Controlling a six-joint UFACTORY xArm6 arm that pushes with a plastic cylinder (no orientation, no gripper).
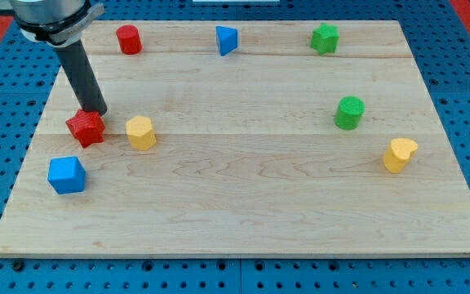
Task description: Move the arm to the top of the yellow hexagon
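The yellow hexagon [140, 132] lies on the wooden board at the view's left. My tip [96, 112] is at the end of the dark rod, just above and touching the top edge of the red star [86, 127]. The tip is to the left of the yellow hexagon and slightly higher in the view, about a block's width away from it.
A blue cube [66, 175] lies below the red star. A red cylinder [129, 39], a blue triangle [227, 40] and a green star [325, 38] line the top. A green cylinder [349, 113] and a yellow heart [399, 154] are at the right.
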